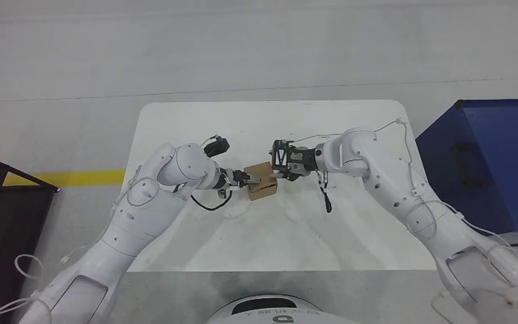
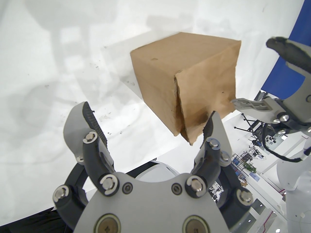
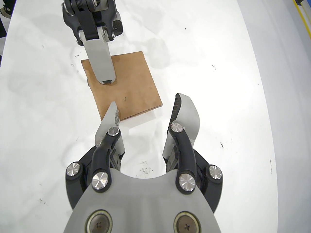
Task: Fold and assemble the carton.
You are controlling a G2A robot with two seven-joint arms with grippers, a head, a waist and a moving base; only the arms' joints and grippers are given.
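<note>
Left claw (image 2: 150, 110) is spread wide, gripping nothing, one finger at the carton (image 2: 165, 73) beside its gaping flap. Right claw (image 3: 145, 101) is spread empty too, one finger touching the opposite edge. You've got one carton and two claws, at the middle of the table (image 1: 340, 121), well off every edge. Push unevenly and the unheld carton could skid, or that flap could buckle.

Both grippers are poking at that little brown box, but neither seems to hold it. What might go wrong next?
Neither gripper grasps the carton: the left gripper and right gripper are both open, each with just one finger against it, so a push could slide or tip it on the table. Also, the side flap gapes along its seam; added pressure might spring it open or crumple it.
</note>
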